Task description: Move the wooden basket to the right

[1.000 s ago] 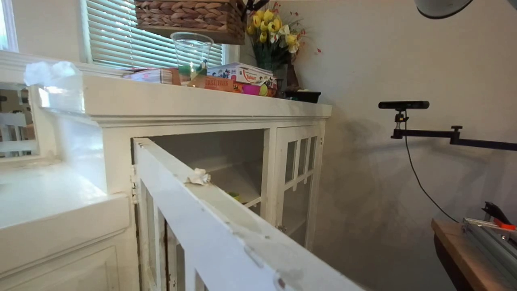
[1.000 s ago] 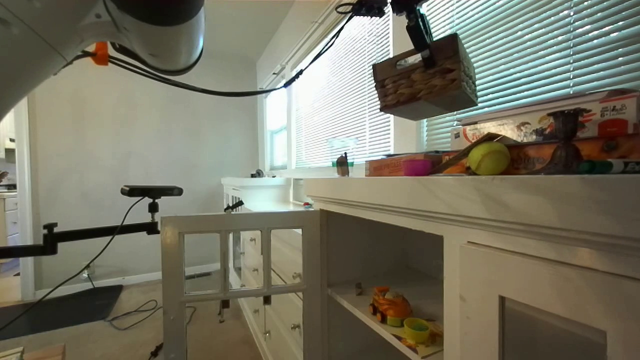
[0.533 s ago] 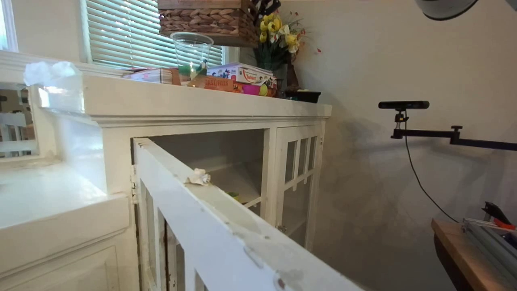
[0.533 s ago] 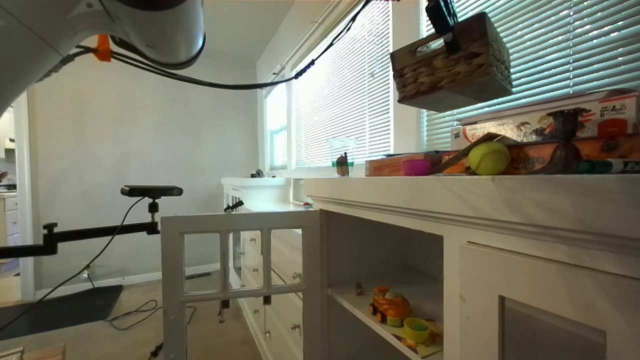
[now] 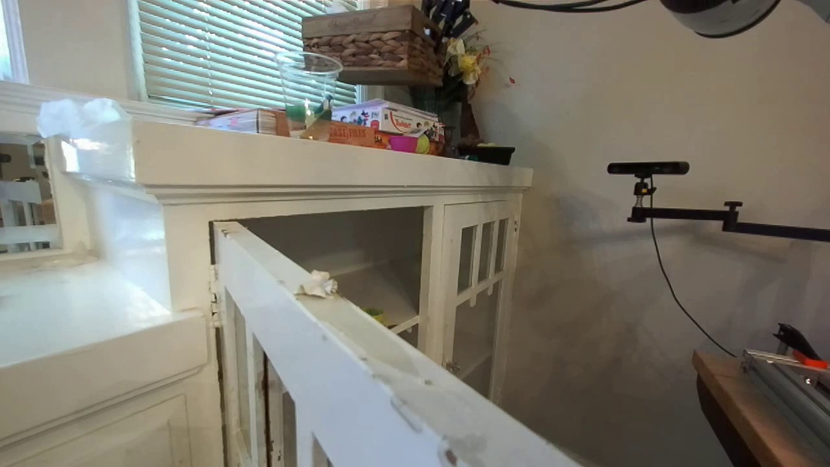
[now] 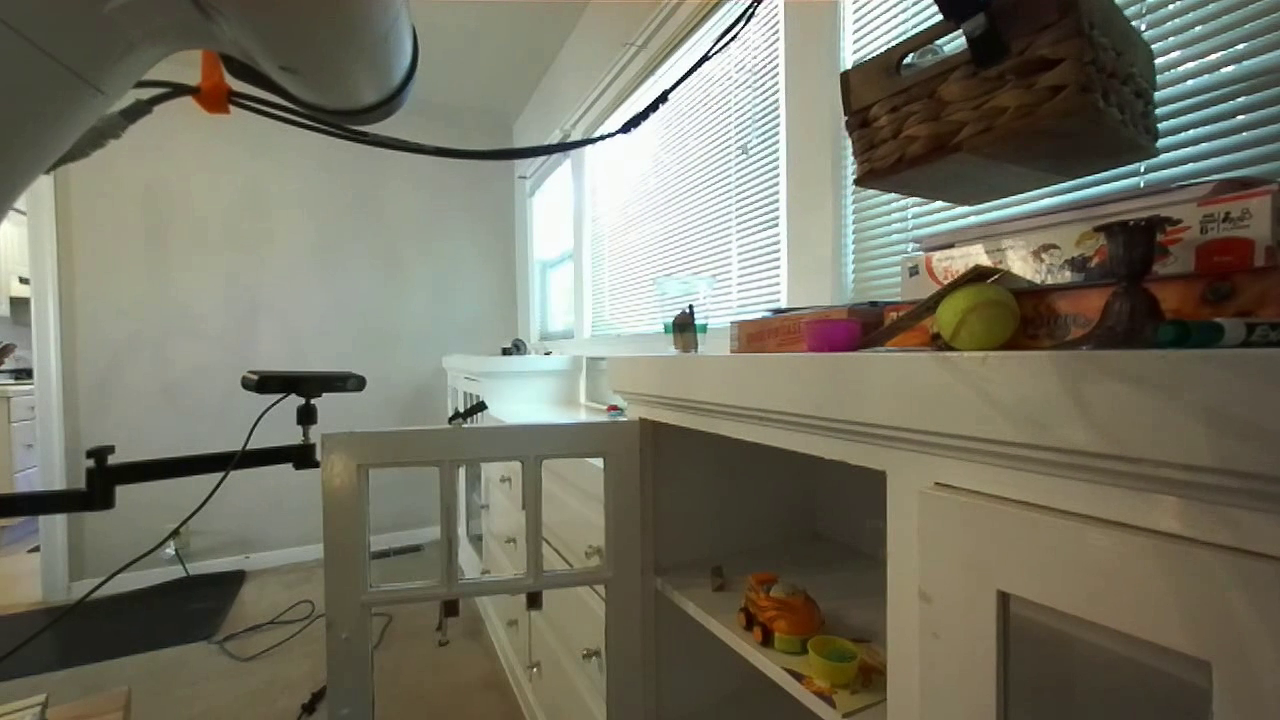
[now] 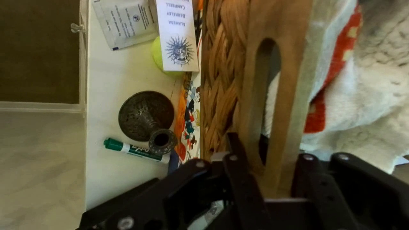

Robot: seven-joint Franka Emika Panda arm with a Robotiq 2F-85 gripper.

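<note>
The wooden basket [image 5: 369,48] is brown and woven with smooth wood bands. It hangs in the air above the white cabinet top in both exterior views, slightly tilted in an exterior view [image 6: 1000,120]. In the wrist view the basket [image 7: 220,70] shows its handle slot and white and red cloth inside. My gripper [image 7: 268,156] is shut on the basket's handled end wall, one finger on each side. The gripper also shows at the basket's end in both exterior views [image 6: 980,30] [image 5: 454,16]. The fingertip inside the basket is mostly hidden.
On the cabinet top [image 5: 324,159] stand a clear cup [image 5: 308,91], flat game boxes [image 5: 389,117], a flower vase [image 5: 447,97], a tennis ball [image 6: 978,316], a dark candlestick [image 7: 147,116] and a green marker [image 7: 137,150]. A cabinet door [image 6: 480,510] stands open.
The basket and gripper have moved steadily right in both exterior views. The basket is now larger in one of these views and covers part of the flowers. The grip is unchanged.
</note>
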